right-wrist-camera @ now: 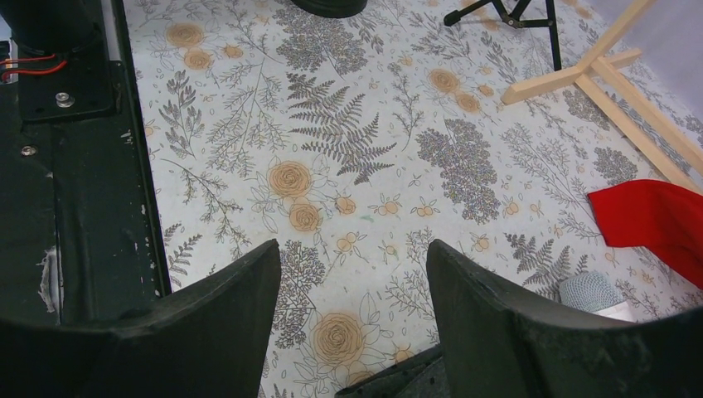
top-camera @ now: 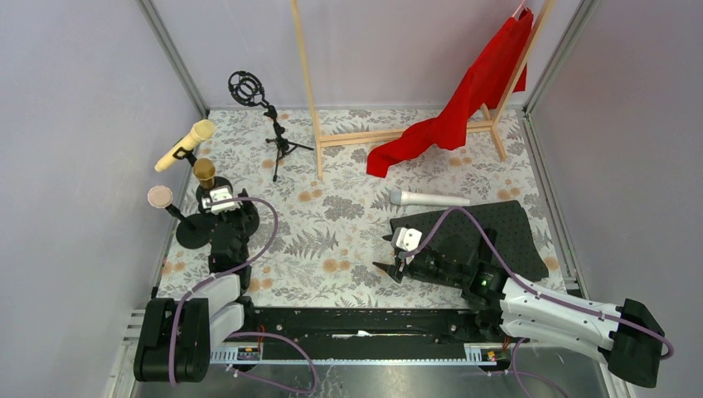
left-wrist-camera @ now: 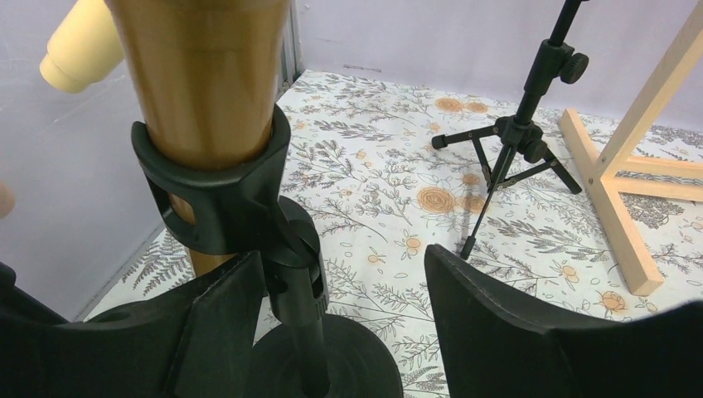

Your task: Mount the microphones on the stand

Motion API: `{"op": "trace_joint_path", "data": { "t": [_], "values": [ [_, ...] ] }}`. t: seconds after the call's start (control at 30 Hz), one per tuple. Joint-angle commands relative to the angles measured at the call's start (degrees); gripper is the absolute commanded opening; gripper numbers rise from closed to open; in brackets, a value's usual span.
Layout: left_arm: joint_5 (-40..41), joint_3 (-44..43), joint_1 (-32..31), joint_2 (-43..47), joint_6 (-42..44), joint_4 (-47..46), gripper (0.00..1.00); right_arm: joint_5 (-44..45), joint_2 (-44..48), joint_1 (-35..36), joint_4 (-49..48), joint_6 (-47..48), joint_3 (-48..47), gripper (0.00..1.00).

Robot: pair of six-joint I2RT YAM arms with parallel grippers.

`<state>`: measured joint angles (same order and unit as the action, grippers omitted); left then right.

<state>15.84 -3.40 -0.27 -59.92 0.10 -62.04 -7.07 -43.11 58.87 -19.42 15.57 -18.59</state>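
Observation:
At the left three black stands carry a pale yellow microphone (top-camera: 185, 146), a gold microphone (top-camera: 204, 172) and a pink microphone (top-camera: 160, 197). In the left wrist view the gold microphone (left-wrist-camera: 203, 75) sits upright in a black clip (left-wrist-camera: 217, 192). My left gripper (left-wrist-camera: 344, 274) is open just below that clip, with the stand's stem (left-wrist-camera: 300, 319) close to its left finger. The white microphone (top-camera: 429, 198) lies flat on the floral mat. My right gripper (right-wrist-camera: 352, 274) hovers open over the mat with nothing between its fingers; the white microphone's grey head (right-wrist-camera: 590, 290) shows to its right.
A small black tripod (top-camera: 280, 146) with a ring mount (top-camera: 247, 87) stands at the back. A wooden rack (top-camera: 398, 135) with a red cloth (top-camera: 464, 104) fills the back right. A black perforated pad (top-camera: 497, 228) lies under my right arm. Walls close in on both sides.

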Motion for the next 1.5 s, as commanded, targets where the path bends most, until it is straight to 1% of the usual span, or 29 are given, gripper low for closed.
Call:
{"op": "trace_joint_path", "data": {
  "t": [0.0,0.07,0.1,0.13,0.17,0.33,0.4,0.57,0.8,0.83,0.93,1.0,1.1,1.17,1.23,1.37,1.47],
  "values": [
    [0.5,-1.9,0.3,3.1,-1.9,0.9,0.74,0.1,0.7,-0.3,-0.6,-0.4,-1.9,0.72],
    [1.0,-1.7,0.3,4.3,-3.1,2.3,0.76,0.1,0.6,-0.2,-0.6,-0.4,-2.0,0.72],
    [1.2,-1.7,0.3,5.1,-3.8,3.2,0.78,0.0,0.6,-0.2,-0.6,-0.4,-1.9,0.72],
    [1.4,-1.8,0.3,5.7,-4.5,4.2,0.85,0.0,0.5,-0.2,-0.5,-0.2,-1.9,0.72],
    [1.3,-1.8,0.3,6.4,-5.4,5.3,0.88,0.0,0.5,-0.2,-0.5,-0.1,-1.8,0.72],
    [1.9,-1.0,0.3,11.0,-10.8,11.4,0.98,0.2,0.4,-0.2,-0.7,0.5,-1.6,0.72],
    [3.1,-0.6,0.3,12.9,-12.2,14.2,0.99,0.3,0.4,-0.3,-0.8,0.5,-1.4,0.72],
    [7.3,0.7,0.2,16.7,-16.1,16.8,0.99,0.8,1.4,-0.2,-0.7,0.4,-0.9,0.72],
    [5.7,2.2,-0.9,20.9,-20.7,19.5,0.99,3.3,2.5,-0.2,0.0,0.3,-0.3,0.73],
    [6.1,2.0,-1.6,21.6,-20.4,20.5,0.99,3.6,2.6,-0.2,0.0,0.3,-0.3,0.73],
    [10.5,1.6,-5.7,25.1,-19.8,23.8,0.99,4.1,2.3,-0.2,-0.2,0.2,-0.1,0.73],
    [12.0,1.4,-7.9,26.8,-21.2,25.2,0.99,4.2,2.2,-0.1,-0.3,0.1,-0.1,0.73],
    [10.8,-0.2,-8.9,28.3,-26.1,31.7,0.99,4.3,2.1,-0.2,-0.2,0.1,-0.2,0.73],
    [8.3,-1.0,-8.9,29.1,-29.5,37.2,0.99,4.5,2.2,-0.2,-0.2,0.1,-0.1,0.73],
    [6.1,-1.1,-9.0,30.4,-33.5,40.9,0.99,4.6,2.3,-0.2,-0.3,0.1,0.1,0.73],
    [3.0,-0.5,-9.4,33.2,-39.5,44.9,0.99,4.5,2.1,-0.2,-0.5,0.2,0.1,0.73],
    [1.4,-0.8,-11.3,32.5,-41.4,43.8,0.99,4.4,1.6,-0.2,-1.2,0.2,0.1,0.73]
  ]
}}
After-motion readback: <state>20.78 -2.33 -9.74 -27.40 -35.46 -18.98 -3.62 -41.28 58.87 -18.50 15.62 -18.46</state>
